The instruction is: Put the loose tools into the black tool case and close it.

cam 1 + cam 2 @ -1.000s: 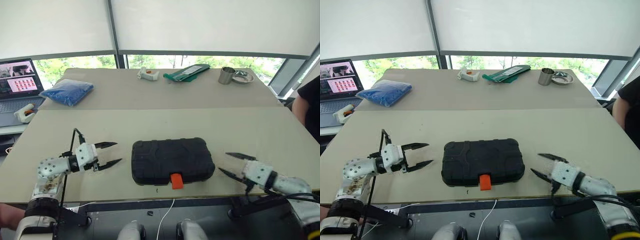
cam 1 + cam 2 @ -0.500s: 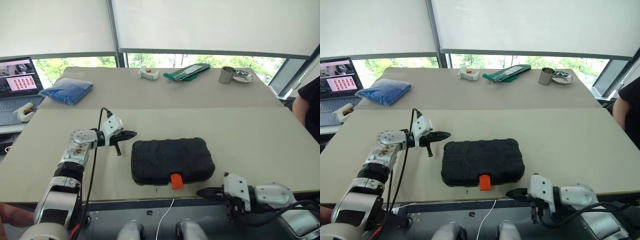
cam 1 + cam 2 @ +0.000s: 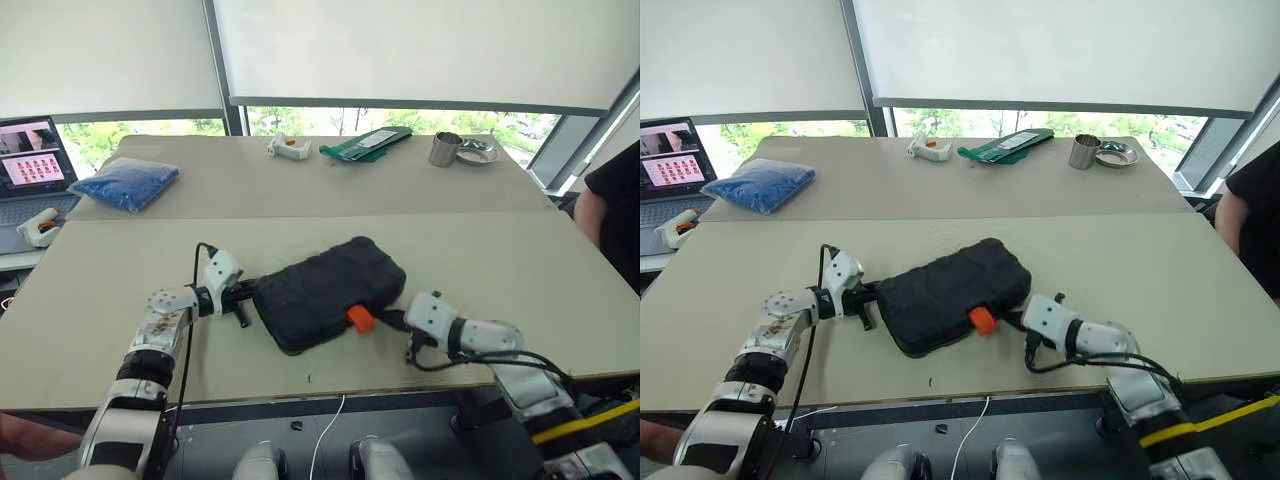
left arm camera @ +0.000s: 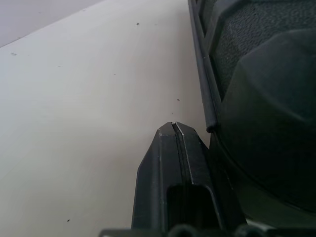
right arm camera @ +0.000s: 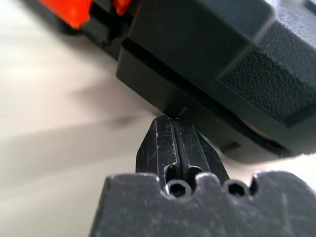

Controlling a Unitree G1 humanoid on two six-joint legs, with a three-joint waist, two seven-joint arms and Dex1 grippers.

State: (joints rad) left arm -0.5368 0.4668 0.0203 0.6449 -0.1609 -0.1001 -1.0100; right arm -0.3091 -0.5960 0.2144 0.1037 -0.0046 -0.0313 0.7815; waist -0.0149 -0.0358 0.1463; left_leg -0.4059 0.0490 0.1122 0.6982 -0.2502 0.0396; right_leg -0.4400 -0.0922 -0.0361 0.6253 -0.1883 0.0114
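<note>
At the far left of the beige table [image 3: 520, 270] sits an open laptop [image 3: 28, 160], with a crumpled blue bag [image 3: 125, 183] just inboard of it on the rear table.

Nearer the front, the left gripper [image 3: 246, 296] lies low on the tabletop with its two black fingers pressed flat together, holding nothing. In the left wrist view the joined tips [image 4: 173, 129] sit tight against the case's left end. That looks like a brace or a push against the shell, not a grasp.

The black tool case [image 3: 328, 290], a hinged plastic shell with a ribbed, pebbled surface and rounded corners, lies closed at the table's front centre, skewed with its right end angled away. Its small orange latch [image 3: 359, 318] faces the front edge. No loose tools are visible, so the case likely needs opening first.

The right gripper [image 3: 392, 319], likewise pinched shut and empty, noses its fingertips [image 5: 174, 124] under the case's seam just beside the latch, probably to pry or steady it.

At the far right edge a person's dark sleeve [image 3: 612, 215] shows.
</note>
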